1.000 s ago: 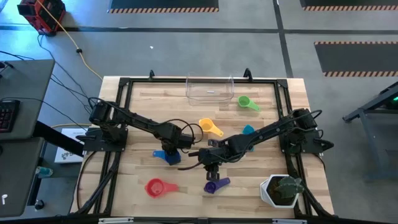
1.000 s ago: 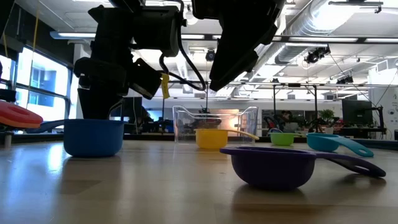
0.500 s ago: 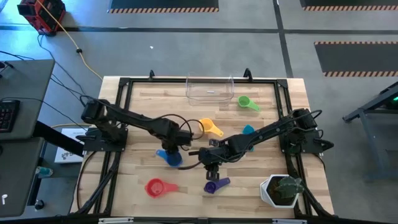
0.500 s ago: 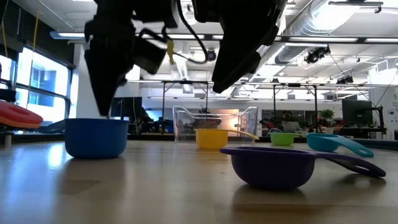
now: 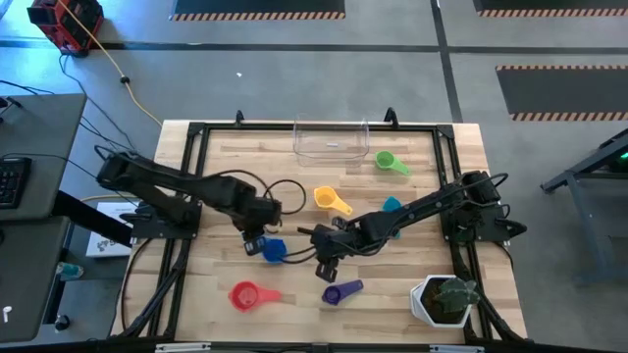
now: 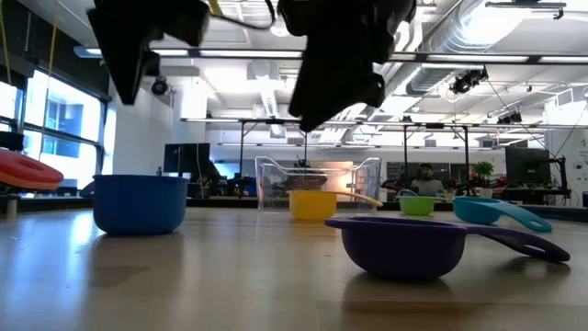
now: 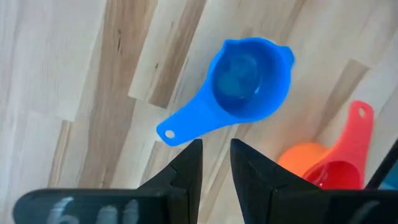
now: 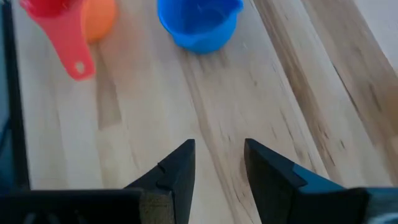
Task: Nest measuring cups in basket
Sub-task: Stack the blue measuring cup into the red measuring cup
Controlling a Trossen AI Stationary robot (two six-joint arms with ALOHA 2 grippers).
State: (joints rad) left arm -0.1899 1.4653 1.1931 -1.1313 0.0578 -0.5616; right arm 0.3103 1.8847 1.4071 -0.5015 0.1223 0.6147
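The blue measuring cup [image 5: 273,251] stands upright on the table, handle [image 7: 186,121] pointing to the left edge. My left gripper [image 5: 257,235] hangs open high above it, pointing down, nothing between its fingers [image 7: 193,171]. My right gripper [image 5: 324,263] is open and slanted down over bare wood, between the blue cup and the purple cup [image 5: 339,291]. A red cup [image 5: 245,294] lies near the front with an orange one [image 7: 298,158] against it. Yellow [image 5: 330,201], teal [image 5: 392,206] and green [image 5: 390,162] cups lie farther back. The clear basket [image 5: 332,139] stands at the far edge.
A white pot with a green plant [image 5: 446,299] stands at the front right corner. Black rails [image 5: 196,137] frame the table. Bare wood lies between the yellow cup and the basket.
My left gripper has risen off the blue cup and drawn toward the table's left edge; the cup stays standing on the table. My right gripper has rolled about its own line while staying in place.
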